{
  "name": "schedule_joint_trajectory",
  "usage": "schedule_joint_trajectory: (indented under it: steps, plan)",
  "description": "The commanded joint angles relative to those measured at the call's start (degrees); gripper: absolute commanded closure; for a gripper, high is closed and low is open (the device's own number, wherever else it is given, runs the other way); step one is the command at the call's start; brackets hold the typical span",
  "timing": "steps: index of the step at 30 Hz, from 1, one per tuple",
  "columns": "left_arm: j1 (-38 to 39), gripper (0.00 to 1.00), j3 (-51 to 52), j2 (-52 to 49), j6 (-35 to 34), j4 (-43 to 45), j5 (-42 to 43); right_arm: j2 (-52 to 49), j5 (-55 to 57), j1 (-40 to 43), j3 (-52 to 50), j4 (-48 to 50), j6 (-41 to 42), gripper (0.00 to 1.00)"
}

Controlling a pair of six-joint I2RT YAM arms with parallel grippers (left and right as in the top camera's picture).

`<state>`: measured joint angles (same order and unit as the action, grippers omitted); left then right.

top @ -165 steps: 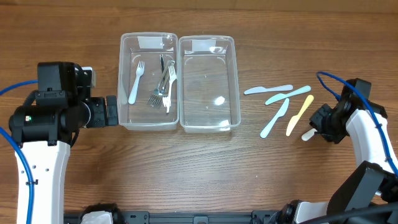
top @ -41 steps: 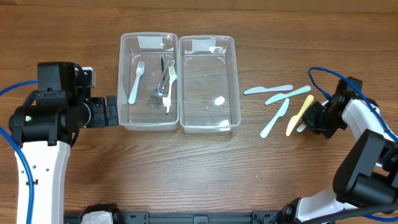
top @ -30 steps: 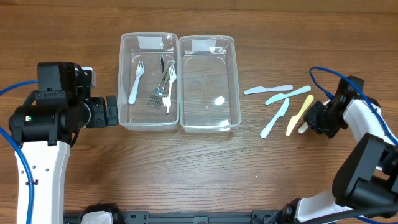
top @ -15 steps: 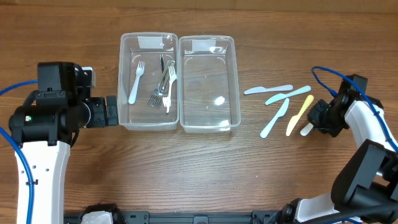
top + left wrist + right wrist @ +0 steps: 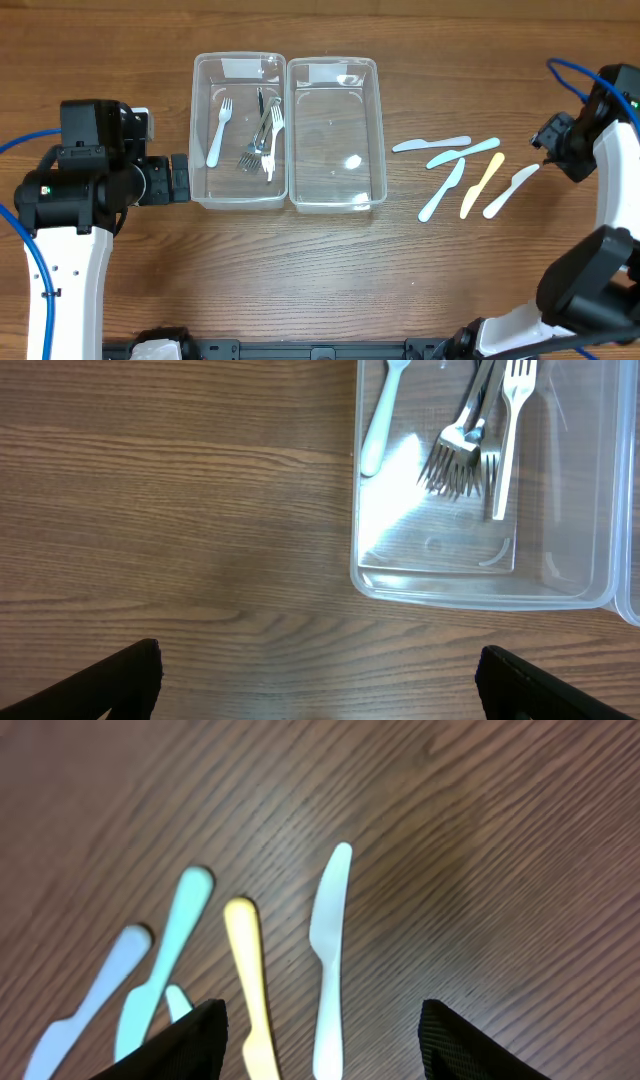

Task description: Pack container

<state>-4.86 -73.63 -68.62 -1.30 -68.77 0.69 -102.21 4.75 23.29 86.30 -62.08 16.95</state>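
Overhead: wood-grain table (image 5: 320,290), two clear bins (image 5: 381,130) near far edge, plastic knives (image 5: 440,190) toward right edge. Left tool (image 5: 320,682), right tool (image 5: 322,1038) both released.

You get bright, even light from above. A white glare spot sits on the floor of the empty container (image 5: 335,125), toward its right wall; shadows are faint everywhere.

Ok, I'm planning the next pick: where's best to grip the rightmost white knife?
Probably straight down from above, pinching the white knife across its narrow width near its middle. It lies flat and slanted on the table, and the yellow knife sits closer to its handle end, leaving less room there.
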Motion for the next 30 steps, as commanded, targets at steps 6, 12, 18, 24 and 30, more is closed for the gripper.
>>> schedule_joint_trajectory:
  steps: [6, 12, 18, 24, 30]
  plan:
    - [0.0, 0.0, 0.3, 0.1, 1.1, 0.0, 0.4, -11.1, -0.6, 0.5, 0.8, -1.1, 0.6, 0.37]
    - [0.0, 0.0, 0.3, 0.1, 1.1, -0.2, 0.4, -13.9, -0.6, 0.5, 0.8, -1.1, 0.6, 0.37]
    - [0.0, 0.0, 0.3, 0.1, 1.1, -0.2, 0.4, -14.3, -1.0, 0.5, 0.1, -1.1, 0.6, 0.37]
    - [0.0, 0.0, 0.3, 0.1, 1.1, -0.2, 0.4, -17.3, -1.4, 0.4, -0.5, -1.2, 0.5, 0.37]
    - [0.0, 0.0, 0.3, 0.1, 1.1, -0.2, 0.4, -18.0, -2.4, 0.4, -0.5, -1.1, 0.4, 0.37]
